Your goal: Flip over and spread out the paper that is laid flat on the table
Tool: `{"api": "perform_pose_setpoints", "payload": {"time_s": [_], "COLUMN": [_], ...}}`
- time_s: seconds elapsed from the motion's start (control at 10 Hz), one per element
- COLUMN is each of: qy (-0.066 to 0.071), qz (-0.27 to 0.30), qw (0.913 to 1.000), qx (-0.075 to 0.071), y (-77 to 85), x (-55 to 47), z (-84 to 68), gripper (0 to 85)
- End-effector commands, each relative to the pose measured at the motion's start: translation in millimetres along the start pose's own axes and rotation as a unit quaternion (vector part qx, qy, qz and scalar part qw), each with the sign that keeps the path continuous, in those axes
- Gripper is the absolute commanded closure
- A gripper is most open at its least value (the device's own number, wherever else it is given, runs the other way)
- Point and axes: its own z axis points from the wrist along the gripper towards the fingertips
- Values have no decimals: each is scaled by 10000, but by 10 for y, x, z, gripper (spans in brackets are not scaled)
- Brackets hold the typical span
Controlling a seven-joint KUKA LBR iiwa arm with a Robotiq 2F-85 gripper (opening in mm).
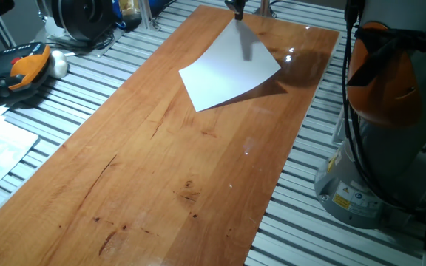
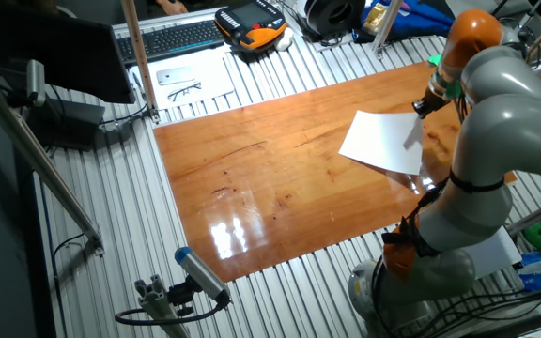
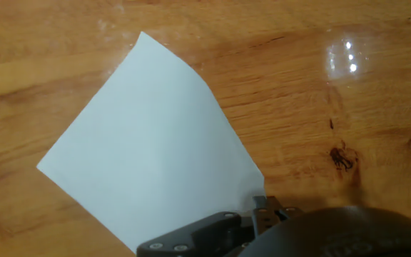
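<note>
**Paper lifted by one corner at the far end of the table**

The paper [image 1: 229, 71] hung tilted above the table [image 1: 161, 162], blank white face showing in all three views; no print could be seen on it. In one fixed view its upper corner ran up into the gripper [image 1: 237, 9] at the top edge of the picture, while the lower edge sat close to or on the wood, casting a dark shadow to its right. In the other fixed view the sheet [image 2: 385, 141] lay slanted at the table end nearest the arm [image 2: 505, 103], with the corner toward the arm raised.

In the hand view the paper [image 3: 148, 143] spread away from the fingers [image 3: 262, 210], its near corner ending right at them, at the bottom of the picture. The fingers seemed closed on that corner, pinching it, though the contact itself was largely hidden by the hand's dark housing.

Beyond the table, a grey slatted metal surface [image 1: 87, 81] surrounded the wood. An orange-and-black pendant [image 1: 21, 66] lay there, and a printed sheet with spectacles [image 2: 184, 86] beside a keyboard [image 2: 172, 38].
</note>
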Motion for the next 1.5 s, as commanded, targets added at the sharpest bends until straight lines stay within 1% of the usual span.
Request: {"api": "perform_pose_setpoints", "payload": {"time_s": [0.0, 0.1, 0.2, 0.3, 0.4, 0.5, 0.6, 0.8, 0.9, 1.1, 1.2, 1.3, 1.4], "qy": [-9, -75, -237, -201, -138, -81, -41, -77, 13, 436, 721, 826, 832], "qz": [-19, -82, -112, -62, -45, -35, -24, 20, 75, 169, 294, 390, 416], "qw": [10000, 9999, 9995, 9997, 9999, 10000, 10000, 10000, 9999, 9987, 9965, 9949, 9950], "qx": [3, 59, 162, 87, 77, 36, -77, -11, -72, -197, -304, -429, -350], "y": [-2, -2, -2, -2, -2, -2, -2, -2, -2, -2, -2, -2, -2], "x": [-11, -11, -11, -11, -11, -11, -11, -11, -11, -11, -11, -11, -11], "z": [6, 6, 6, 6, 6, 6, 6, 6, 6, 6, 6, 6, 6], "gripper": [850, 850, 850, 850, 850, 850, 850, 850, 850, 850, 850, 850, 850]}}
